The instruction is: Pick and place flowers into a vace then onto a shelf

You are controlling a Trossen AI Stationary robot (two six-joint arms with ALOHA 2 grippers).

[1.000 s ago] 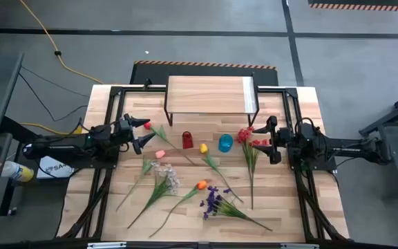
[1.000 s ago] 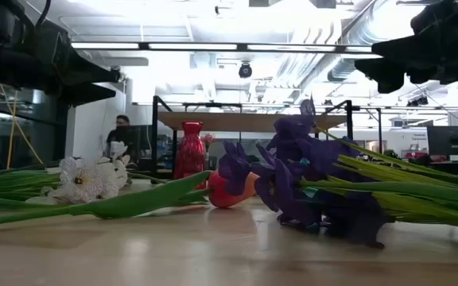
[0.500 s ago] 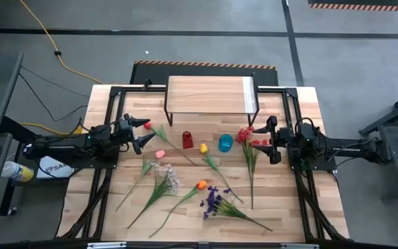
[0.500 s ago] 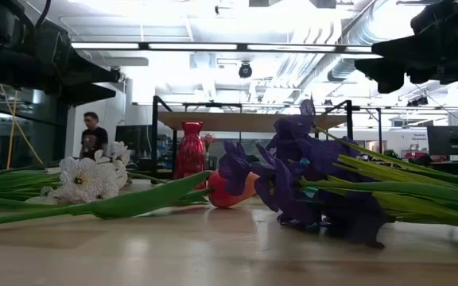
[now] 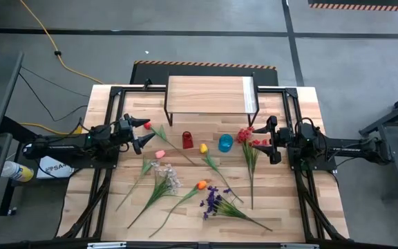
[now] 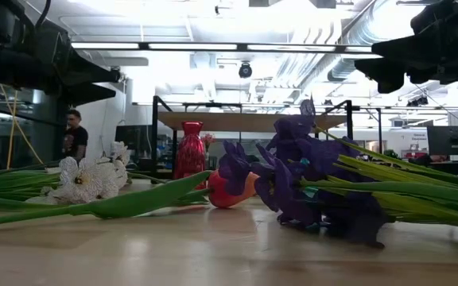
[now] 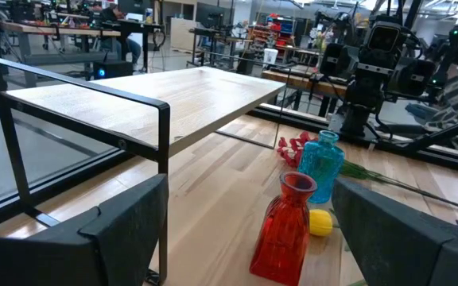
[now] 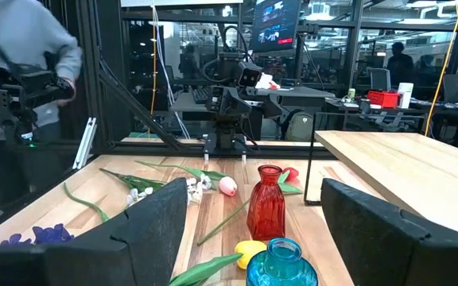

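Long-stemmed flowers lie loose on the plank table: a red tulip [image 5: 148, 126], a pink tulip [image 5: 160, 153], a yellow tulip [image 5: 203, 147], an orange tulip [image 5: 201, 185], a white spray [image 5: 166, 173], a purple spray [image 5: 213, 201] and a red spray [image 5: 246, 135]. A red vase [image 5: 187, 140] and a blue vase [image 5: 225, 143] stand upright in front of the shelf [image 5: 209, 95]. My left gripper [image 5: 141, 134] is open at the left, above the table. My right gripper [image 5: 268, 139] is open at the right, by the red spray.
The shelf's black legs [image 7: 162, 159] stand just behind the vases. Black frame rails [image 5: 106, 180] run along both sides of the table. A person [image 6: 74, 135] walks in the room behind the table.
Both arms have kept still. Only the person in the room behind has walked toward the left of the low view.
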